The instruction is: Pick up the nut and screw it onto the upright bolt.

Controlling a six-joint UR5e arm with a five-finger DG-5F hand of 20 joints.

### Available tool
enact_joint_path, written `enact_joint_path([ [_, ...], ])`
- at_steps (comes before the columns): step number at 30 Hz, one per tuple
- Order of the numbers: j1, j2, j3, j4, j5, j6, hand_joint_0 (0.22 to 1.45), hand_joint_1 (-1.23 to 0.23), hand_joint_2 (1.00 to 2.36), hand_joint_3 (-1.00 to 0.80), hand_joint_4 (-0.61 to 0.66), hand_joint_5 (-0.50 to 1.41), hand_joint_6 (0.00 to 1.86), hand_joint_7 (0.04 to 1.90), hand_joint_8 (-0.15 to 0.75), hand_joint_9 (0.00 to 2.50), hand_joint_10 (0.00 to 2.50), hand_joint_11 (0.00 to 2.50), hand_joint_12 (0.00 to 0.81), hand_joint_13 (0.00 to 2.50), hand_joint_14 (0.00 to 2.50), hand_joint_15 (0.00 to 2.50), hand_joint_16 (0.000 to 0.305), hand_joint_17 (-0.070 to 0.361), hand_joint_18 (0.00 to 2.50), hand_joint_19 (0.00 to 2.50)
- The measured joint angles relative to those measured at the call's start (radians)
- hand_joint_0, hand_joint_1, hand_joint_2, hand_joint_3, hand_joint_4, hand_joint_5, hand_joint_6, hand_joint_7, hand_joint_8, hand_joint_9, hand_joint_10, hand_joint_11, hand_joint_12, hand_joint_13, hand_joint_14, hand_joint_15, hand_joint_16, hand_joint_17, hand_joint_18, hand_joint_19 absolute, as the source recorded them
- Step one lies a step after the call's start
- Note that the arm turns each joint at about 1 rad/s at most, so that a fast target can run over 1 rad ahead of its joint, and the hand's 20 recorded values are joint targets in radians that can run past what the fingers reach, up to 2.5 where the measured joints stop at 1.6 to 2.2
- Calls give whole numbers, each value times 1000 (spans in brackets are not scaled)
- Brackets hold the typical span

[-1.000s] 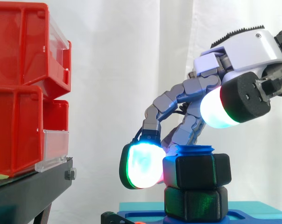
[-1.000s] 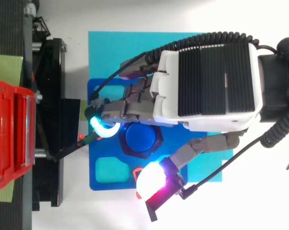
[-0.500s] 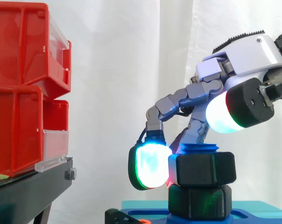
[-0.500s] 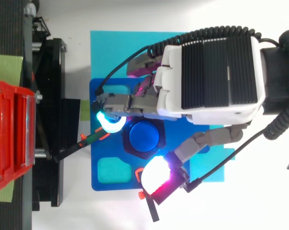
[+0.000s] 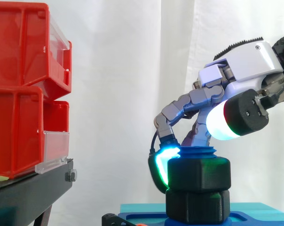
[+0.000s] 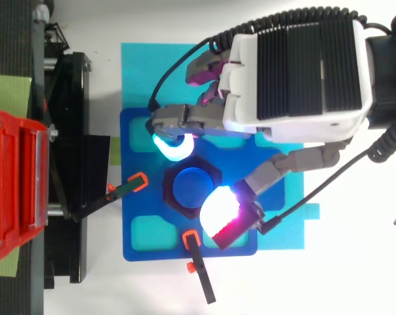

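The black hexagonal nut (image 5: 198, 174) sits threaded on the upright blue bolt (image 6: 191, 190), just above the bolt's black hexagonal foot (image 5: 197, 205). The bolt's blue tip (image 5: 198, 151) pokes out above the nut. My hand (image 6: 296, 65) reaches in from the right, over the nut. A curled finger with a cyan pad (image 6: 174, 147) presses one side of the nut. The thumb's white and magenta pad (image 6: 221, 210) hangs clear above the opposite side. Only the finger pushes on the nut.
The bolt stands on a blue plate (image 6: 142, 226) with teal pockets, lying on a teal mat (image 6: 145, 72). Two orange-tipped clamps (image 6: 138, 182) (image 6: 191, 241) point at the nut. Red bins (image 5: 24, 89) on a black stand (image 6: 67, 170) rise on the left.
The hand has swung round the bolt, its cyan finger going from the nut's bin-facing side to the side nearer the palm. The nut turned with it and now sits squarely over the black foot.
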Motion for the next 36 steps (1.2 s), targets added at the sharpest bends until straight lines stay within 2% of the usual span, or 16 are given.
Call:
enact_joint_path([
  [3, -7, 1, 1, -6, -6, -1, 530, -376, 1000, -500, 56, 28, 621, 1406, 249, 1469, 0, 0, 129, 1170, 0, 5, 15, 33, 925, 174],
  [7, -16, 1, 7, -21, -12, -3, 532, -376, 1000, -500, 69, 29, 616, 1413, 253, 1492, 0, 0, 132, 1182, 0, 3, 14, 32, 931, 177],
  [10, -22, 1, 15, -35, -15, -7, 532, -375, 1000, -500, 107, 35, 510, 1590, 262, 1469, 1, 0, 139, 1166, 0, 9, 15, 34, 921, 187],
  [12, -26, 1, 23, -45, -17, -13, 526, -377, 1000, -500, 168, -18, 502, 1417, 284, 1422, 0, 37, 150, 1118, 0, 10, 17, 38, 885, 183],
  [15, -30, 1, 38, -64, -19, -20, 518, -383, 1000, -500, 203, -47, 503, 1239, 265, 1328, 0, 21, 162, 1085, 0, 0, 19, 42, 863, 179],
  [19, -32, 1, 56, -82, -19, -27, 510, -386, 1000, -500, 224, -72, 503, 1054, 241, 1227, 0, 0, 170, 1016, 0, 0, 20, 44, 807, 164],
  [21, -32, 1, 62, -86, -20, -30, 502, -388, 1000, -500, 212, -85, 503, 864, 230, 1127, 0, 0, 169, 950, 0, 0, 20, 45, 712, 134],
  [22, -32, 1, 67, -89, -20, -33, 501, -388, 1000, -500, 211, -86, 503, 848, 226, 1123, 0, 0, 167, 943, 0, 0, 20, 45, 709, 136],
  [23, -32, 1, 71, -90, -20, -35, 500, -389, 1000, -500, 202, -91, 502, 749, 221, 1066, 0, 0, 165, 919, 0, 0, 19, 44, 686, 115],
  [24, -32, 1, 75, -91, -19, -37, 500, -389, 1000, -500, 202, -91, 502, 749, 221, 1066, 0, 0, 165, 919, 0, 0, 19, 44, 686, 115],
  [25, -31, 1, 79, -91, -19, -40, 500, -390, 1000, -500, 210, -90, 501, 626, 200, 1034, 0, 0, 154, 868, 0, 0, 18, 41, 621, 75],
  [30, -23, 1, 87, -83, -3, -41, 498, -391, 1000, -500, 219, -88, 501, 585, 196, 1021, 0, 0, 148, 833, 0, 0, 17, 39, 560, 15],
  [36, 2, 0, 86, -78, 52, -18, 497, -389, 1000, -500, 221, -80, 501, 645, 202, 1010, 0, 0, 150, 826, 0, 0, 17, 38, 537, 10],
])
